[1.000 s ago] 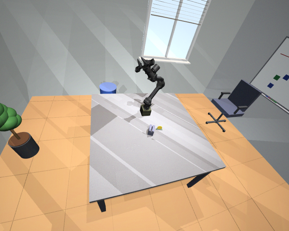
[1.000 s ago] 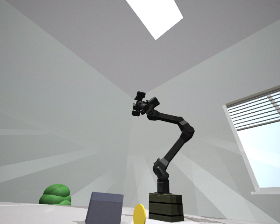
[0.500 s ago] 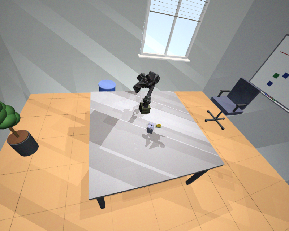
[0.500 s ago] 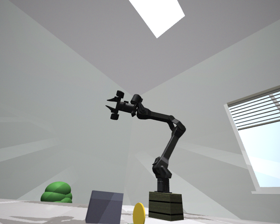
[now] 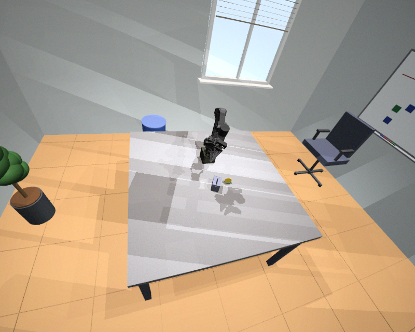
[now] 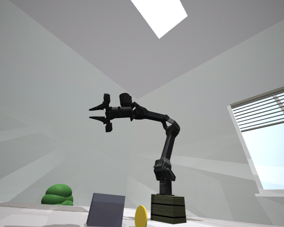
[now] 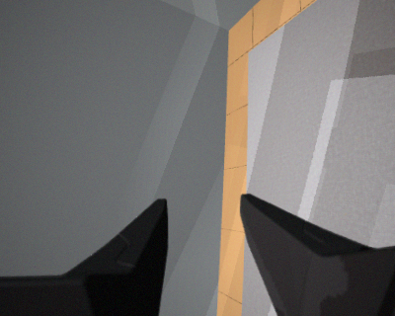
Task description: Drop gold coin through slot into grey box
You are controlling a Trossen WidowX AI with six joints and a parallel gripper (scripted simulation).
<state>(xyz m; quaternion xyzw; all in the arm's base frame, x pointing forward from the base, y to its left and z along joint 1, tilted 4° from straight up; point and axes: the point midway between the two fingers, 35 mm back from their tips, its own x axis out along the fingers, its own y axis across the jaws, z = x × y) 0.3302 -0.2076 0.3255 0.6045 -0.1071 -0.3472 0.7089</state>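
The table (image 5: 157, 221) fills the middle of the top view, its far legs hidden beneath its own slab. On it the arm (image 6: 168, 136) rises from a dark block base (image 6: 168, 209), bends at the elbow and reaches out level, high above the surface; from the top view its links overlap and the wrist is hard to separate from the rest.

The grey box (image 6: 105, 210) stands on the table well below the gripper (image 6: 89, 113), its bottom edge cut off in the exterior view. Its slot shows as a thin dark line from above.

The gripper's two fingers stand partly apart with nothing between them; through the gap the wrist view shows only wall, floor tiles and table edge.

The gold coin (image 6: 140, 216) stands upright just beside the box, its lower part cropped by the frame. Its holder (image 5: 228, 182) shows only as a dark sliver under the coin from above.
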